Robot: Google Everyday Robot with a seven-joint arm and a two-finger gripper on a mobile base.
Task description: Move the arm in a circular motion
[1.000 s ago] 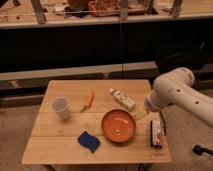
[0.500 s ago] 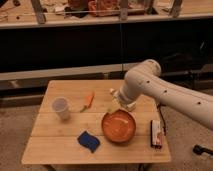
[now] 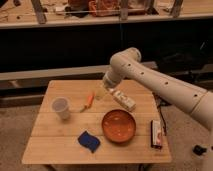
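Note:
The thick white arm [image 3: 160, 82] with small dark dots reaches in from the right edge, bends at a rounded joint [image 3: 125, 60] and points down to the left. Its pale yellowish tip, the gripper [image 3: 103, 91], hangs over the back middle of the wooden table [image 3: 50, 142], between the carrot [image 3: 89, 100] and the long white packet [image 3: 123, 100]. It holds nothing that I can see.
On the table stand a white cup [image 3: 61, 107] at the left, an orange bowl [image 3: 119, 125] in the middle, a blue sponge [image 3: 88, 140] at the front and a dark bar [image 3: 156, 133] at the right. Dark shelving runs behind.
The arm has swept left and towards the back of the table, from the right edge to above the carrot and packet. The objects have not moved.

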